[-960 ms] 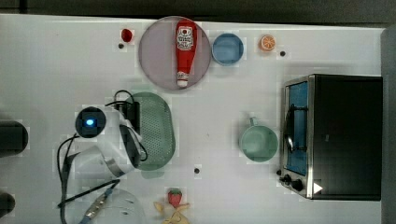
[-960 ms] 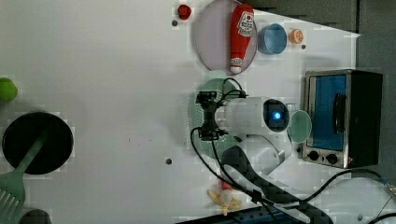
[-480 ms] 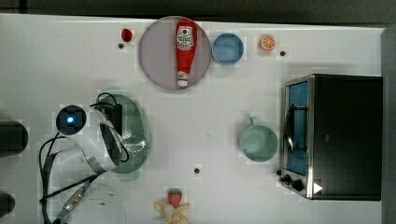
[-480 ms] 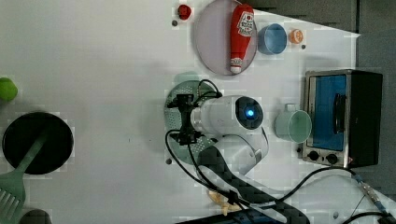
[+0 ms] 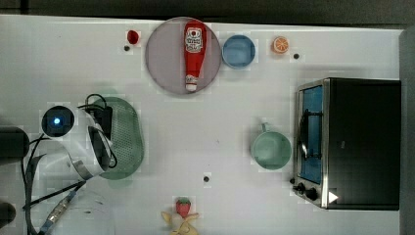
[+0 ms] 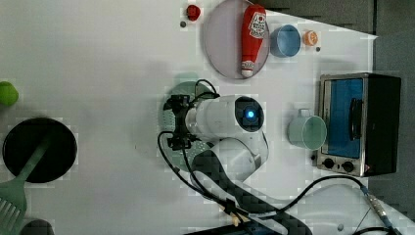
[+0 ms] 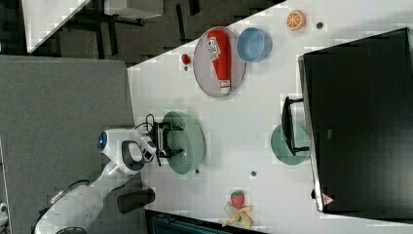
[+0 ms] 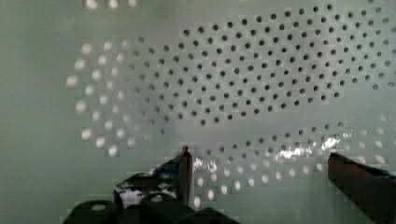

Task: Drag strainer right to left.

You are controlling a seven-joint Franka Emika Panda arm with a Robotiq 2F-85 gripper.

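The strainer [image 5: 128, 139] is a large pale mint-green oval colander lying at the top view's left, partly under my white arm. It also appears as the strainer [image 6: 185, 89] in the left view and the strainer [image 7: 189, 141] in the right view. My gripper [image 5: 103, 119] reaches down into the bowl near its arm-side rim. In the wrist view the strainer's holed inside [image 8: 233, 84] is close up, and my gripper [image 8: 259, 153] is open, its two dark fingers [image 8: 184, 164] spread apart against the holed floor with nothing between them.
A grey plate [image 5: 164, 73] carrying a red ketchup bottle [image 5: 194, 49] sits at the back, beside a blue bowl [image 5: 239, 51]. A mint cup [image 5: 270, 150] stands by the toaster oven [image 5: 352, 142]. A strawberry [image 5: 183, 206] lies at the front; a black pan [image 6: 39, 149] is at the left view's left.
The arm and the strainer have slid together toward the top view's left, away from the cup and oven. The other objects have stayed put.
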